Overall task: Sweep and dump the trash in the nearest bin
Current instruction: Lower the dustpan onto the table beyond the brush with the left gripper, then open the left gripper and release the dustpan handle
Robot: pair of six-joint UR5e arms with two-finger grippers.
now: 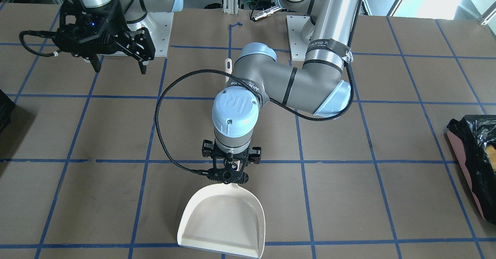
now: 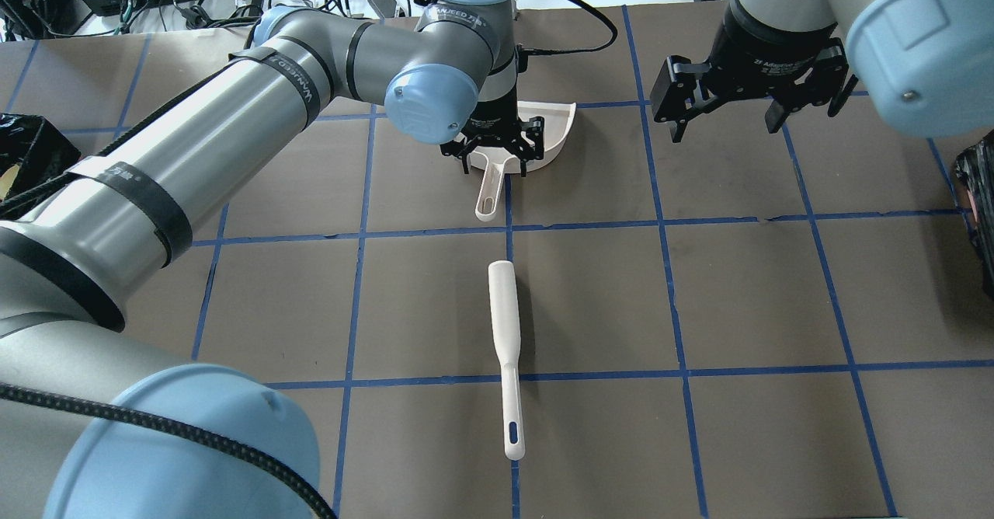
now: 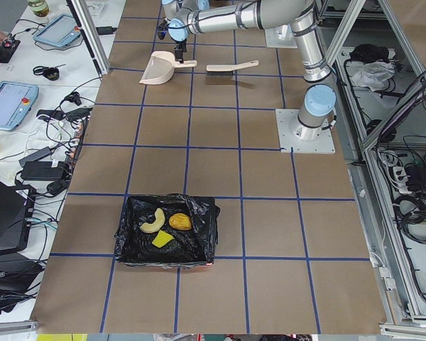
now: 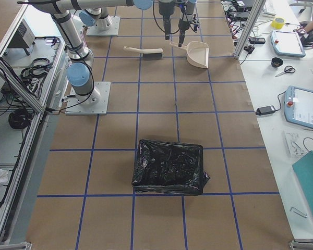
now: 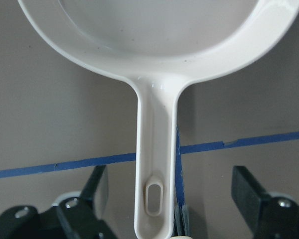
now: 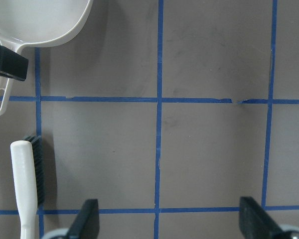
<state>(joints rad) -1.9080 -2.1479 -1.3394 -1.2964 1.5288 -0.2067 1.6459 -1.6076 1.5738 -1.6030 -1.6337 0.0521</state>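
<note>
Three trash pieces point(image 3: 180, 222) in bin point(image 3: 130, 215), far from left tool point(image 2: 497, 154)

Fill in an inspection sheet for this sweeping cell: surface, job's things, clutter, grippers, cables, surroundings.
surface: brown table top with a blue tape grid.
job's things: croissant piece, brown lump and yellow wedge lie in the black-lined bin; white dustpan and hand brush lie on the table.
clutter: nothing seen.
grippers: left gripper open, fingers either side of the dustpan handle, not touching; right gripper open, empty, above the table.
cables: black braided cable loops from the left wrist.
surroundings: second black-lined bin at the other table end; teach pendant and loose cables on a side bench.
</note>
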